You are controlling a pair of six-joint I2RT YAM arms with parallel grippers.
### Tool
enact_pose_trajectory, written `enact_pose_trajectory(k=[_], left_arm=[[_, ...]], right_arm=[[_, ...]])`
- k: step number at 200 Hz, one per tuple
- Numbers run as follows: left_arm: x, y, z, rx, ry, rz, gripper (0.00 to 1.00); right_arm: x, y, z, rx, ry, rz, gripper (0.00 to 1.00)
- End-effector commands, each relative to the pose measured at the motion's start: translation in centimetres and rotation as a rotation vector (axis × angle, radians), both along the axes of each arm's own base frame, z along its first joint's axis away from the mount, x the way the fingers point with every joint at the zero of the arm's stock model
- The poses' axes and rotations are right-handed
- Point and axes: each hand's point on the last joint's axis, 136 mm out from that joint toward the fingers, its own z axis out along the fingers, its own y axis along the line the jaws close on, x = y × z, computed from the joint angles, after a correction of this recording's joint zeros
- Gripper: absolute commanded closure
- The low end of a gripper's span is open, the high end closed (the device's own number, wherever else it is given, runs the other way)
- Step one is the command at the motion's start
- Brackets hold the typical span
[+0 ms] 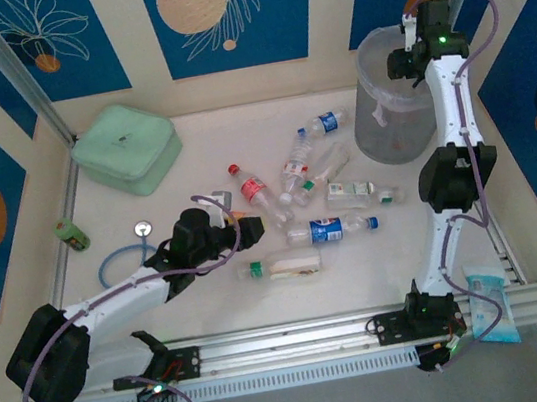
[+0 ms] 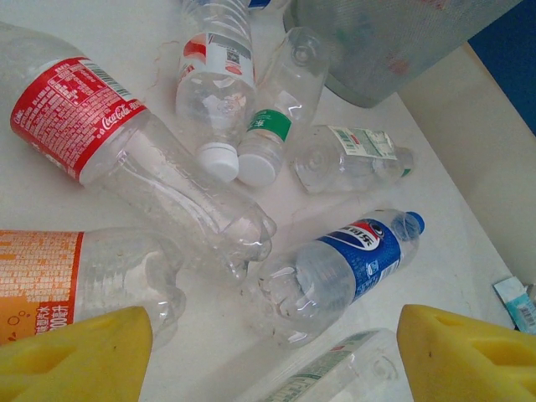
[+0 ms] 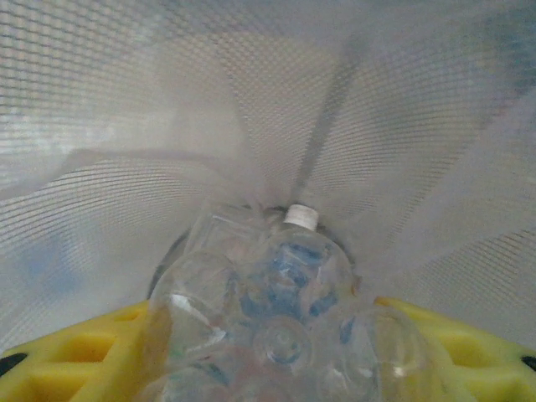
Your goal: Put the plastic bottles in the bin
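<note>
Over the bin (image 1: 383,118), I have the right gripper (image 3: 268,347) clamped on a white-capped bottle (image 3: 280,276); the liner (image 3: 377,126) could snag it. Well apart from the bin, my left gripper (image 2: 272,356) gapes wide above loose bottles (image 2: 352,260), which may roll.

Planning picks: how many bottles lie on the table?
8: blue-capped bottle by the bin; red-white-labelled bottle, green-labelled bottle clustered; Coca-Cola bottle left; white-labelled bottle right; Pepsi bottle nearer; orange-labelled bottle at left gripper; green-capped bottle nearest. Overlaps may hide more.

"Coca-Cola" is printed on the red-labelled bottle (image 2: 134,155); the Pepsi logo is shown on the blue-labelled bottle (image 2: 335,268).
</note>
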Motion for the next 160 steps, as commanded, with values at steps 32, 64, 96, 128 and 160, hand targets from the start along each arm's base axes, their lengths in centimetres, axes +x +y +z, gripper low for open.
enact_pose_trajectory(k=[32,64,96,128,160], left_arm=[[0.3,1.1,-1.0,0.088,0.044,0.047,0.23],[0.2,1.7,-1.3,0.127,0.069,0.065,0.23],[0.1,2.0,-1.4,0.141,0.072,0.07,0.22],[-0.2,2.6,-1.7,0.168,0.079,0.078,0.22],[-0.2,2.8,-1.7,0.176,0.078,0.086,0.2]], right_arm=[[-5.8,5.0,-3.6,0.266,0.261,-0.006,1.0],[-7.3,7.9,-3.7,0.45,0.282,0.015,1.0],[-8.0,10.5,-3.4,0.538,0.268,0.053,1.0],[-8.3,5.6,-2.6,0.402,0.205,-0.127,1.0],[-9.3,2.9,-2.4,0.365,0.18,-0.196,1.0]])
